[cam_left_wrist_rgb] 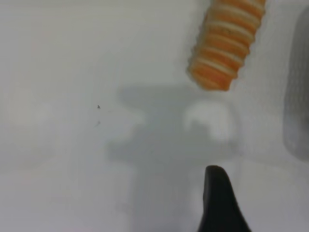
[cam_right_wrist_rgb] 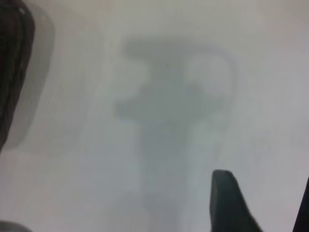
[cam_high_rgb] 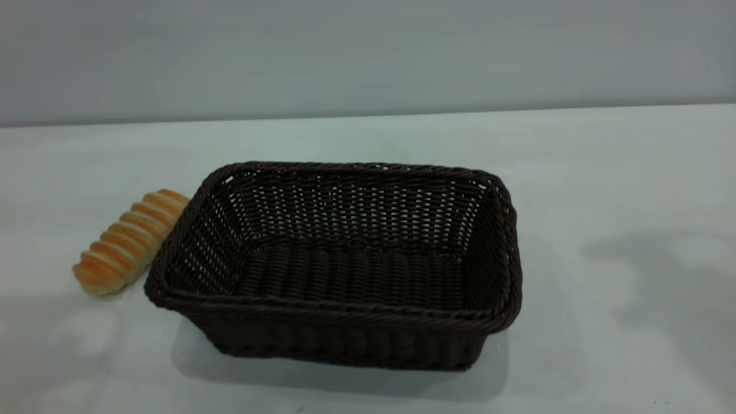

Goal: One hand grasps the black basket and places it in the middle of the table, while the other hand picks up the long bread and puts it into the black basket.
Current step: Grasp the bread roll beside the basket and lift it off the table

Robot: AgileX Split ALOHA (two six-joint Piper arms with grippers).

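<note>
Black basket [cam_high_rgb: 339, 313]: rectangular, dark woven wicker with flared open-weave sides, a braided rim and a ribbed floor; it stands upright and empty near the middle of the table in the exterior view.
Long bread [cam_high_rgb: 129, 241]: elongated golden-orange roll with pale cream cross ridges; it lies on the table just beside the basket's left rim, outside it, slanting away from the camera. In the left wrist view its ridged end [cam_left_wrist_rgb: 226, 46] shows above the arm's shadow.
Table [cam_high_rgb: 604, 172]: plain white-grey matte surface bearing soft shadows of both arms.
Left gripper [cam_left_wrist_rgb: 219, 203]: only one black, tapered fingertip shows, above bare table short of the bread; it is open, and nothing is seen held.
Right gripper [cam_right_wrist_rgb: 263, 203]: a dark fingertip and a sliver of a second at the frame's edge, spread apart, holding nothing, over bare table beside the basket's edge [cam_right_wrist_rgb: 12, 72].
</note>
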